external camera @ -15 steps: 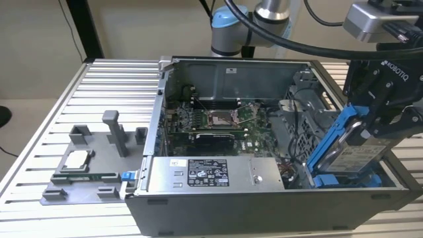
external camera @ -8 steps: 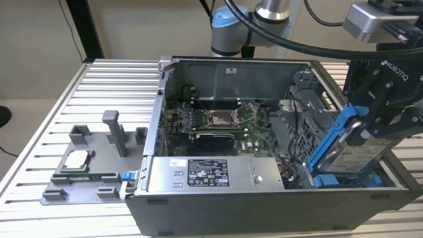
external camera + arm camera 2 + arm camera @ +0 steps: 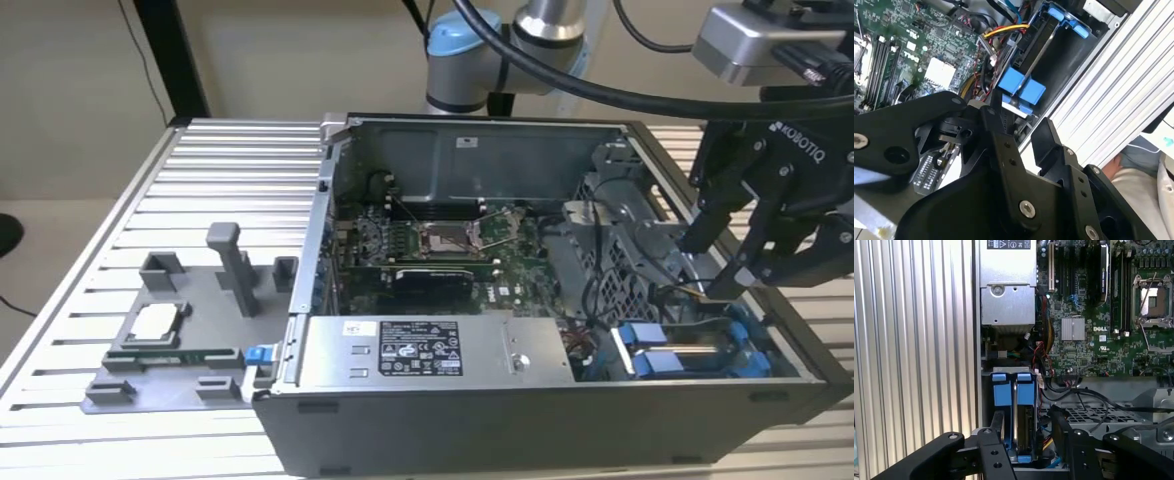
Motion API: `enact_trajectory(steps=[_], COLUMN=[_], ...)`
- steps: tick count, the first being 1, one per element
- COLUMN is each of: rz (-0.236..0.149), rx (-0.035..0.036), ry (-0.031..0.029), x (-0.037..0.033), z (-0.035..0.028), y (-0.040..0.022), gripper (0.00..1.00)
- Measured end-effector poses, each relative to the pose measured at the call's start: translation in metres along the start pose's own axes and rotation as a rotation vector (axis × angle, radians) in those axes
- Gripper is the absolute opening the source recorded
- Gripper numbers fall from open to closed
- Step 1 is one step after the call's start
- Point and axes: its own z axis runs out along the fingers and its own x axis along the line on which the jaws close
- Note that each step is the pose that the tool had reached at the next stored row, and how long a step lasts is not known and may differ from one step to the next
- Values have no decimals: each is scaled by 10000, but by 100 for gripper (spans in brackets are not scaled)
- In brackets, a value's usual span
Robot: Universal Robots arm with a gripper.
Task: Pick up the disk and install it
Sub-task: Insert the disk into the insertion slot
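Note:
The disk (image 3: 694,358), a metal drive in a bright blue carrier, stands on edge in the bay at the computer case's front corner, on the exterior view's right. Its two blue tabs and metal edge show in both wrist views (image 3: 1021,427) (image 3: 1021,89). My gripper (image 3: 727,258) hangs just above that bay, open. In the first wrist view the gripper (image 3: 1028,416) has one finger (image 3: 998,432) beside the carrier and the other finger (image 3: 1060,427) a gap away. In the second wrist view the gripper (image 3: 1016,122) holds nothing.
The open case (image 3: 534,420) lies on a slatted aluminium table (image 3: 174,180). Inside it are a grey power supply (image 3: 427,350), the motherboard (image 3: 447,240) and loose cables (image 3: 1046,347). A grey fixture (image 3: 174,340) holding small parts stands at the exterior view's left. A person's clothing (image 3: 1149,170) is near the table edge.

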Motion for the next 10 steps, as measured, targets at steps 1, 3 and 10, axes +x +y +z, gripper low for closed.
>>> enact_trajectory(steps=[1,3,10], rz=[0,0,-1], rx=[0,0,18], ry=[2,2,0], x=[0,0,-3], z=[0,-1,2], y=[0,0,-1], gripper=[100,100,100])
